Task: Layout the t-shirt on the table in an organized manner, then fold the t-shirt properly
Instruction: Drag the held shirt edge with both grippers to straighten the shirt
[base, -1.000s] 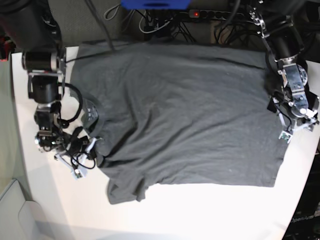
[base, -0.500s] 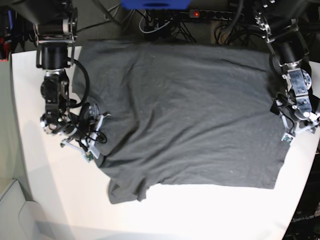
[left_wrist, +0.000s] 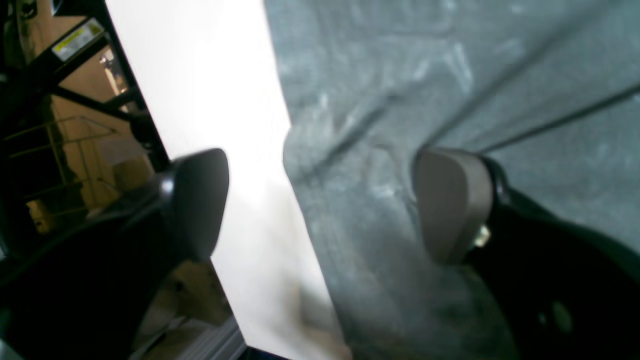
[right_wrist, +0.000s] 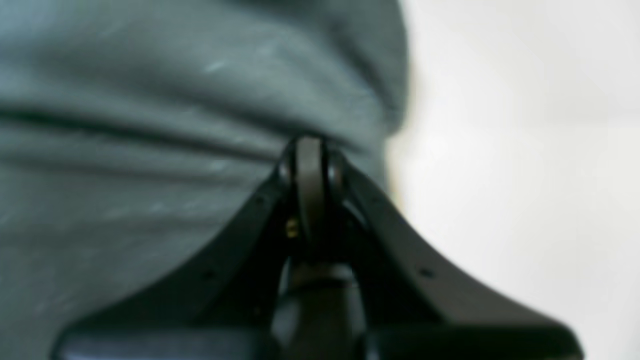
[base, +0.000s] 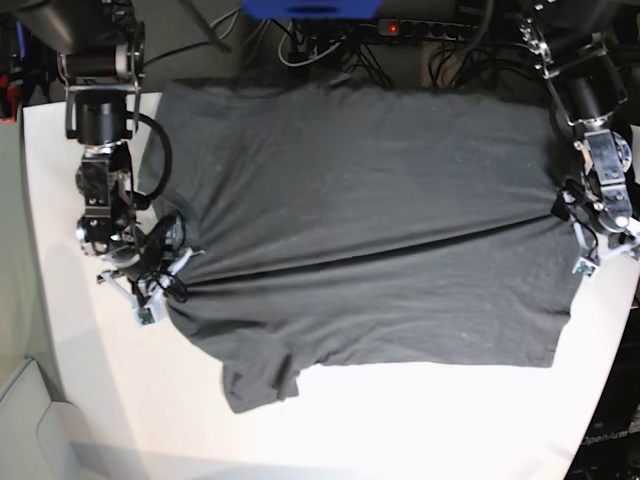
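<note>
The dark grey t-shirt (base: 360, 220) lies spread across the white table (base: 420, 420), with a taut crease running between my two grippers. My right gripper (base: 172, 275) is at the shirt's left edge. In the right wrist view it (right_wrist: 310, 155) is shut on a pinch of the shirt (right_wrist: 150, 100). My left gripper (base: 585, 250) is at the shirt's right edge. In the left wrist view it (left_wrist: 322, 200) is open. One fingertip (left_wrist: 450, 200) is over the shirt (left_wrist: 450, 75), and the other is over the bare table (left_wrist: 200, 75).
A sleeve (base: 255, 380) is bunched at the shirt's lower left corner. A power strip (base: 390, 27), cables and a blue object (base: 310, 8) lie beyond the far table edge. The table's right edge is close to my left gripper.
My right gripper has closed on the shirt's left edge and pulled it left. The shirt is now stretched flatter, with a taut crease. My left gripper has shifted slightly toward the far side.
</note>
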